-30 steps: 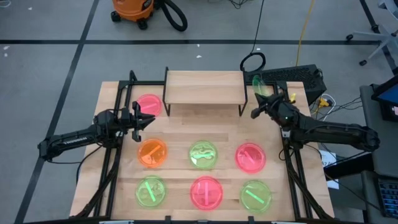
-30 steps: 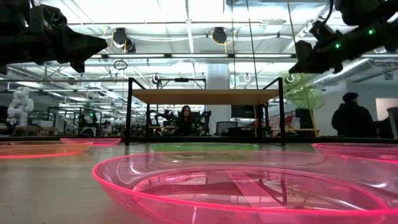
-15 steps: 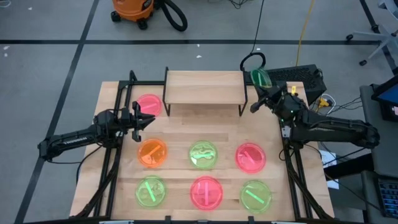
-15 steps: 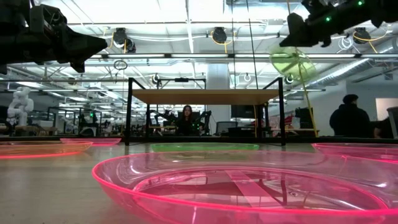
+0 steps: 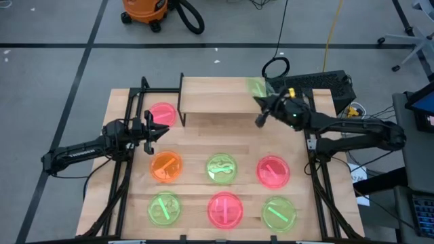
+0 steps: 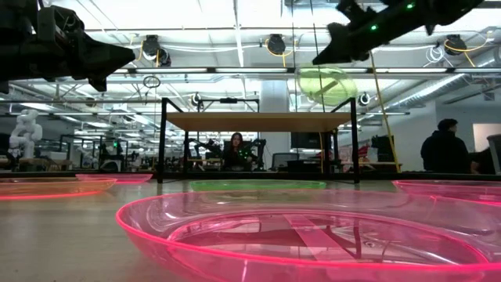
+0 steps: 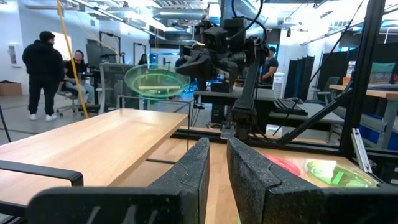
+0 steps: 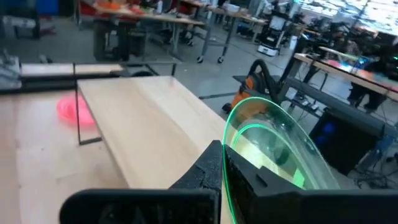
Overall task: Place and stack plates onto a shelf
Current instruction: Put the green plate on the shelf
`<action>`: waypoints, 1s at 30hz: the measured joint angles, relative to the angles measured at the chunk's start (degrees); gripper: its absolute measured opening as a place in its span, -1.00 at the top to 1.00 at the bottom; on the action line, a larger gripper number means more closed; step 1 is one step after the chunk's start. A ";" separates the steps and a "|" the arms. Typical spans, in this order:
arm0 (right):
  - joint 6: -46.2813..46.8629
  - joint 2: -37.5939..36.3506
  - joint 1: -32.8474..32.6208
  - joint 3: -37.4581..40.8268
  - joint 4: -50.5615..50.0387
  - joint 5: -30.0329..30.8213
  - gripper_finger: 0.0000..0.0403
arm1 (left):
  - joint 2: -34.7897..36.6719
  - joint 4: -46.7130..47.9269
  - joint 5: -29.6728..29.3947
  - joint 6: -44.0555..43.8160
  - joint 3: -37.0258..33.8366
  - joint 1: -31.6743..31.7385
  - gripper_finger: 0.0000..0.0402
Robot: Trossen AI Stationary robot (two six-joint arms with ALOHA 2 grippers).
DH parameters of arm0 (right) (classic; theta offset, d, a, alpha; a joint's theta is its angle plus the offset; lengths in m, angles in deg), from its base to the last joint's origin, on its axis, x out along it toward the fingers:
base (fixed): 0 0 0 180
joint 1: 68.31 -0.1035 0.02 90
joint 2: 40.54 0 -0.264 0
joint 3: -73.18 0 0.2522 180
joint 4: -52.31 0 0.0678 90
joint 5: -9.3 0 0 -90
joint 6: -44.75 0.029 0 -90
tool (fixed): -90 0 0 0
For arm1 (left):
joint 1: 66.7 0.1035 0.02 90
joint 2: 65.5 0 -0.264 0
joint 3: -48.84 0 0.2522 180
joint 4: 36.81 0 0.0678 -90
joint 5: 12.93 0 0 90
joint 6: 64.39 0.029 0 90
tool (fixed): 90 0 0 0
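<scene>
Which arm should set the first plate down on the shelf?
Right. The right gripper already holds a green plate over the shelf, which is bare. The left gripper is empty, beside the pink plate.

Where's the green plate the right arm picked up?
The green plate is in the right gripper, held in the air over the right end of the shelf, not yet set down.

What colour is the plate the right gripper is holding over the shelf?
Neon green plate, translucent; the right wrist view shows it best.
</scene>
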 joint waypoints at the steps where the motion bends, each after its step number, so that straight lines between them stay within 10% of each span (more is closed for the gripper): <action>1: -1.06 1.40 0.00 -0.82 0.34 0.00 1.00 | -0.01 0.00 0.00 0.00 -0.02 0.00 0.69; 30: -6.93 24.24 0.11 -6.38 2.82 -1.12 1.00 | -0.01 0.00 0.00 0.00 -0.02 0.00 0.69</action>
